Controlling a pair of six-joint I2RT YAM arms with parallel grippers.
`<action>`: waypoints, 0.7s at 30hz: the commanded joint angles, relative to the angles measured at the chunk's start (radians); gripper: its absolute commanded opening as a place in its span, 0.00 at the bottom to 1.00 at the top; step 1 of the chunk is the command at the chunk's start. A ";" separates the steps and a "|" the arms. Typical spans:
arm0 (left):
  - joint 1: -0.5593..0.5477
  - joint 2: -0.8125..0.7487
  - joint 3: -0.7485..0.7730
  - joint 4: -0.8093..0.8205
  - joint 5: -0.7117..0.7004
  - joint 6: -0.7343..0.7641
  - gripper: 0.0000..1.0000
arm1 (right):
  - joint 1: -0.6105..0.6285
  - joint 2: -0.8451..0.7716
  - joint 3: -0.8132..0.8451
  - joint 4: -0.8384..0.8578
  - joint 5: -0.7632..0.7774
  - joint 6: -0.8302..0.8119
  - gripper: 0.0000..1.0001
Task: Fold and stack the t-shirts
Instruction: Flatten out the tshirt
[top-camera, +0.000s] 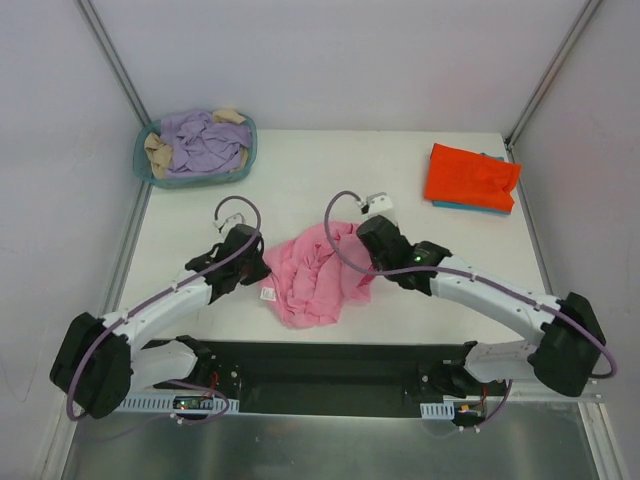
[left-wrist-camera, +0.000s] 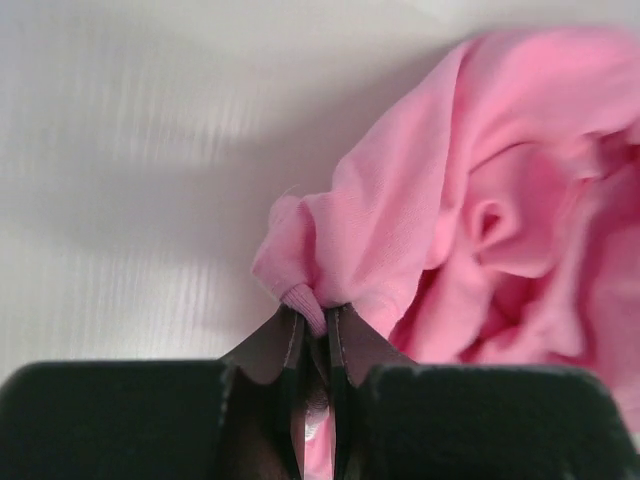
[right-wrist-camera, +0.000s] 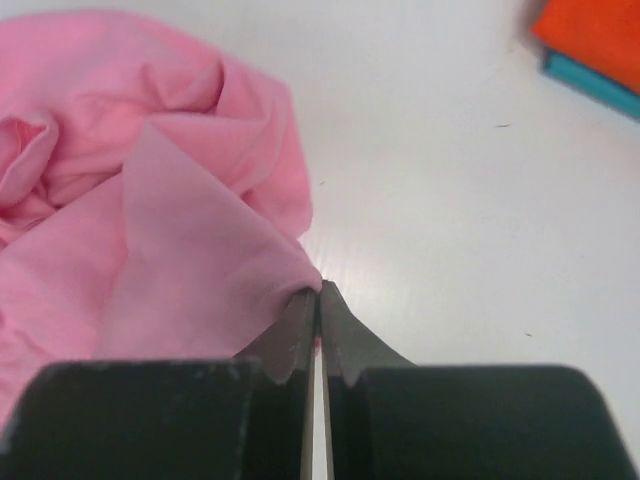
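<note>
Two holds on the pink shirt (top-camera: 312, 275), crumpled on the table (top-camera: 320, 180); left gripper (left-wrist-camera: 312, 312) clamped on a ribbed hem fold; right gripper (right-wrist-camera: 318, 292) pinching a thin edge; cloth light, limp, probably slips; hems the surest grip; orange shirt (top-camera: 470, 172) folded far right.

We count three t-shirts on the one surface (top-camera: 300, 170): one pink t-shirt (top-camera: 312, 275), one orange t-shirt (top-camera: 470, 175) and one teal t-shirt (top-camera: 475, 208). We record one basket (top-camera: 200, 181). Inside it we count one lavender garment (top-camera: 200, 140) and two beige patches (top-camera: 158, 155); we cannot tell whether these are one piece or two. We count two arms, one left arm (top-camera: 165, 300) and one right arm (top-camera: 490, 290), with two left fingers (left-wrist-camera: 290, 350) and two right fingers (right-wrist-camera: 295, 330), four in all.
</note>
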 joint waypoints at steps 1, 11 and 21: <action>0.016 -0.174 0.115 -0.009 -0.152 0.092 0.00 | -0.074 -0.183 0.008 0.004 0.050 -0.054 0.01; 0.016 -0.489 0.347 -0.016 -0.223 0.270 0.00 | -0.184 -0.523 0.145 -0.049 0.071 -0.229 0.01; 0.016 -0.610 0.574 -0.017 -0.057 0.357 0.00 | -0.184 -0.703 0.382 -0.172 -0.107 -0.274 0.01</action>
